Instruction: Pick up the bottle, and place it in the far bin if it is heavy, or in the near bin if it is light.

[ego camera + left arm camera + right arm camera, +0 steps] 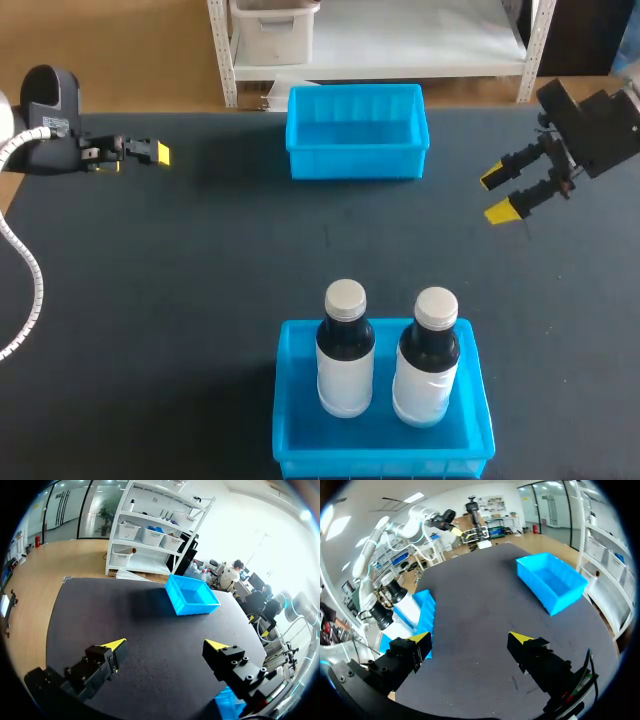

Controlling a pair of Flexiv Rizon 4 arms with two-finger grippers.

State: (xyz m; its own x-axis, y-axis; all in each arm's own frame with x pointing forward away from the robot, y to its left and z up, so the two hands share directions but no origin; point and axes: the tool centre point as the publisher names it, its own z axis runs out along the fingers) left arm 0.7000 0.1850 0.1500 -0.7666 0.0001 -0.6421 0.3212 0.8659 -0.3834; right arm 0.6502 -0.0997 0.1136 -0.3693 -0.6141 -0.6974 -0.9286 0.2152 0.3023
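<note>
Dark grey matting covered the table (pixel 150 300). At its left side the left gripper (pixel 155 153) hung with its yellow-tipped fingers spread wide and nothing between them, well apart from every container. Toward the middle, the far bin, a blue rectangular plastic tray (pixel 356 160), stood with no contents visible. The near bin, a matching blue plastic tray (pixel 385 460), held two upright bottles side by side: the left bottle, dark with a white label and pale cap (pixel 345 352), and the right bottle of the same pattern (pixel 428 365). At the right, the right gripper (pixel 496 195) hovered, likewise spread and empty. No bottle stood outside a bin, so sorting appeared complete. Any further pick would call for a descent from above, fingers straddling one bottle's body below the cap, clear of its neighbour and the bin wall, then a straight lift to judge weight.
</note>
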